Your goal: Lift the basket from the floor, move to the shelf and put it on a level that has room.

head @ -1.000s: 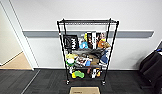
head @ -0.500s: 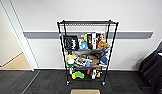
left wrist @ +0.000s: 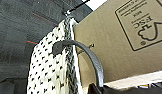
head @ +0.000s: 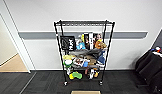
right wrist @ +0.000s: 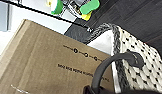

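Note:
The basket (left wrist: 49, 72), cream woven with a dark braided rim, hangs between my two arms over the floor (head: 42, 82). A brown cardboard box (left wrist: 117, 37) fills it. One black loop handle (left wrist: 82, 50) arches taut into my left gripper (left wrist: 97, 89), which is shut on it. The other handle (right wrist: 109, 65) runs into my right gripper (right wrist: 92, 90), also shut, beside the basket wall (right wrist: 144, 62). The black wire shelf (head: 84, 52) stands straight ahead against the wall. Its top level (head: 84, 23) is bare; the lower tiers are crowded.
The box's tan top (head: 85, 92) pokes into the head view's lower edge. A doorway with a tan floor (head: 12, 66) opens at the left. Dark covered furniture (head: 152, 67) stands at the right. Green and yellow toys (right wrist: 89, 6) lie on the shelf's lowest tier.
The head view has shifted only slightly, the shelf staying centred ahead. Both handles remain gripped.

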Robot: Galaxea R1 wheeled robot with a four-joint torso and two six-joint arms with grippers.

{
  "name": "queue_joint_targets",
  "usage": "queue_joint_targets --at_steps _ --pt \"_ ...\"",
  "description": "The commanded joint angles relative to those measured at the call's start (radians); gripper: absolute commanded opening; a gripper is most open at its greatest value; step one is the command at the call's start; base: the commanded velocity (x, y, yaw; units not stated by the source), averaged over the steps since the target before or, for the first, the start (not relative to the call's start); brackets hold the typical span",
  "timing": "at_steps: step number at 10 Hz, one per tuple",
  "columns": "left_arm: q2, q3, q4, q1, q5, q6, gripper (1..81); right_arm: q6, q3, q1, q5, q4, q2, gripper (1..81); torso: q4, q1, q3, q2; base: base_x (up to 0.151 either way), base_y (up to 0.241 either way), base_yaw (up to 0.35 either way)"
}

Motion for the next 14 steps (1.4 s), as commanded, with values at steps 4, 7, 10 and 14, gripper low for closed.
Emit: queue_joint_targets --at_steps 4,7,10,14 --pt "-0.029 0.069 0.007 -0.096 0.010 -0.001 1.0 -0.004 0.074 0.105 -0.045 -0.043 -0.009 1.0 0.000 0.000 0.075 0.000 0.000 0.000 0.000" --pt "-0.029 0.065 0.006 -0.096 0.010 -0.001 1.0 -0.004 0.071 0.103 -0.045 -0.043 -0.009 1.0 0.000 -0.001 0.084 -0.001 0.000 0.000 0.000" --pt "-0.031 0.067 0.006 -0.087 0.003 -0.001 1.0 -0.004 0.068 0.089 -0.045 -0.050 -0.006 1.0 0.000 -0.003 0.099 -0.002 0.000 0.000 0.000" --pt "-0.036 0.073 0.007 -0.080 -0.013 0.001 1.0 -0.004 0.074 0.077 -0.043 -0.063 -0.003 1.0 0.000 -0.003 0.099 -0.002 0.000 0.000 0.000"
